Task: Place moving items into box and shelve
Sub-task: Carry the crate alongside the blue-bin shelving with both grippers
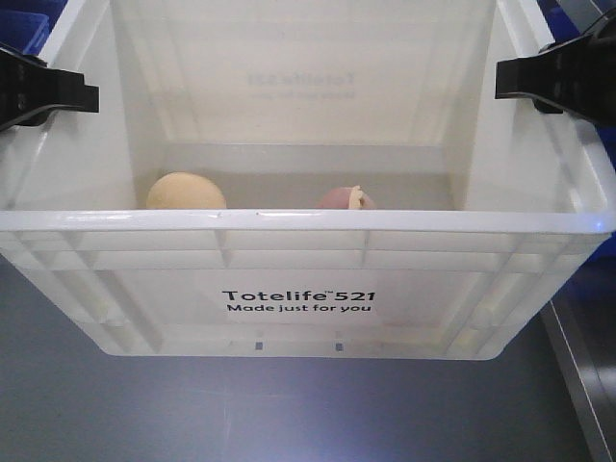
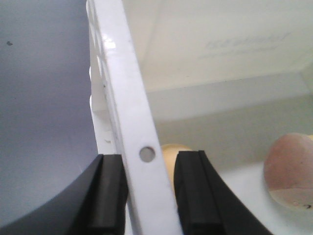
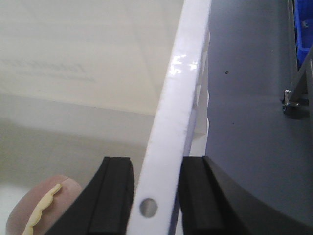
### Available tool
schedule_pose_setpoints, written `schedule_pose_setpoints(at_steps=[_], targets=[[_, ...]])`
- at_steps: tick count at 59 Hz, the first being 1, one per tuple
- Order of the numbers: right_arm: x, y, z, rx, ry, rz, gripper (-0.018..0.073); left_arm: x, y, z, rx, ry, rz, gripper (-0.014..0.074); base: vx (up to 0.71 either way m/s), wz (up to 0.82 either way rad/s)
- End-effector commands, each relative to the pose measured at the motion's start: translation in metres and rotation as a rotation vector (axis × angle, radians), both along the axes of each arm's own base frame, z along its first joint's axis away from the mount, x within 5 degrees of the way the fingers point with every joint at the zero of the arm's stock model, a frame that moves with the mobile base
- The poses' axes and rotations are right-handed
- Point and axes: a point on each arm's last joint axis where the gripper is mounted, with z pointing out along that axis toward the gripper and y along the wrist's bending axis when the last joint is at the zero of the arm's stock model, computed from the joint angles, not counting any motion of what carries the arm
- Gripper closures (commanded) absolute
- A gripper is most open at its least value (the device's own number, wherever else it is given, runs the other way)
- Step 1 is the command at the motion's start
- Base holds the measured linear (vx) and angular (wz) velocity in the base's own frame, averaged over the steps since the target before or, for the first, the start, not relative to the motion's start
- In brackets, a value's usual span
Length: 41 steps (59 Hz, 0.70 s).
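Observation:
A white plastic box [image 1: 308, 219], printed "Totelife 521", fills the front view. Inside it lie a tan ball [image 1: 185, 192] at the left and a pink round item with a yellow wavy edge [image 1: 342, 198] at the right. My left gripper [image 1: 89, 96] is shut on the box's left rim [image 2: 134, 122]; its black pads sit on both sides of the wall in the left wrist view [image 2: 149, 196]. My right gripper [image 1: 502, 79] is shut on the right rim [image 3: 181, 98], as the right wrist view [image 3: 156, 196] shows. The ball [image 2: 168, 154] and the pink item [image 2: 288, 171] [image 3: 44, 203] show past the pads.
A grey surface [image 1: 289, 404] lies under and in front of the box. Blue bins stand at the far left [image 1: 24, 29] and at the right [image 3: 303, 29]. A metal frame edge [image 1: 577, 366] runs along the right side.

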Motion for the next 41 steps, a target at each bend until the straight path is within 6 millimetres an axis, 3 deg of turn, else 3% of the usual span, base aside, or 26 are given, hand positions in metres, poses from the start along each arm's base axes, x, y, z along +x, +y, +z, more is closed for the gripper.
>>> schedule_pose_setpoints(at_steps=[1,41], targets=[[-0.0006,-0.0026,0.0310,0.062,-0.190,-0.026,0.0568,-0.0066,-0.0013,0.0368,-0.104,-0.221,0.006,0.0603,0.39,-0.15],[-0.0006,-0.0026,0.0310,0.062,-0.190,-0.026,0.0568,-0.0066,-0.0013,0.0368,-0.104,-0.221,0.006,0.0603,0.42,-0.14]])
